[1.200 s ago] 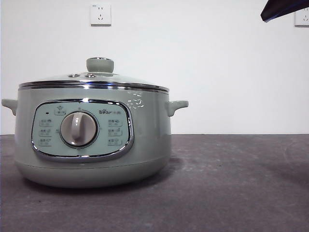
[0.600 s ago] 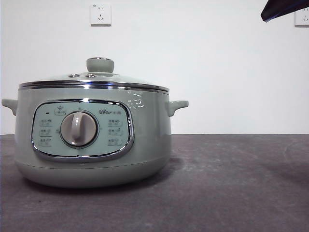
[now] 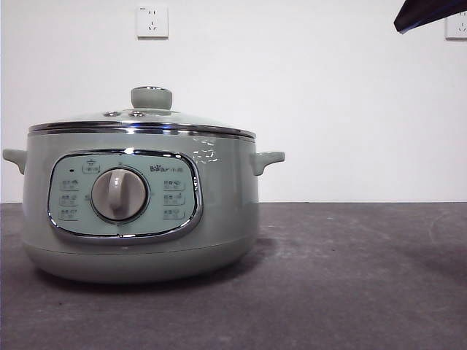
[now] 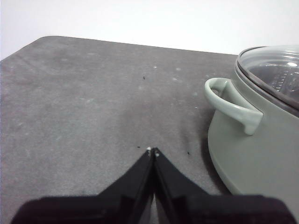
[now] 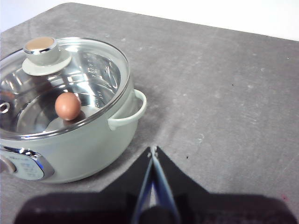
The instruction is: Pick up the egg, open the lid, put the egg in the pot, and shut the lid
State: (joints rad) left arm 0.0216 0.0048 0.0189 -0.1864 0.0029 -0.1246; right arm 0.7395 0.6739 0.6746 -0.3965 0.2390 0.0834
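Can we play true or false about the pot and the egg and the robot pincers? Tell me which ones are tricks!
1. The egg is inside the pot. True.
2. The lid is lying on the table beside the pot. False: it sits on top of the pot, and the egg shows through its glass.
3. The right pincer is holding the egg. False: it is shut on nothing, beside the pot above the bare table.
4. The left pincer is shut and holds nothing. True.
5. The pot has a round dial on its front. True.
6. A pincer is gripping the lid's knob. False: nothing touches it.
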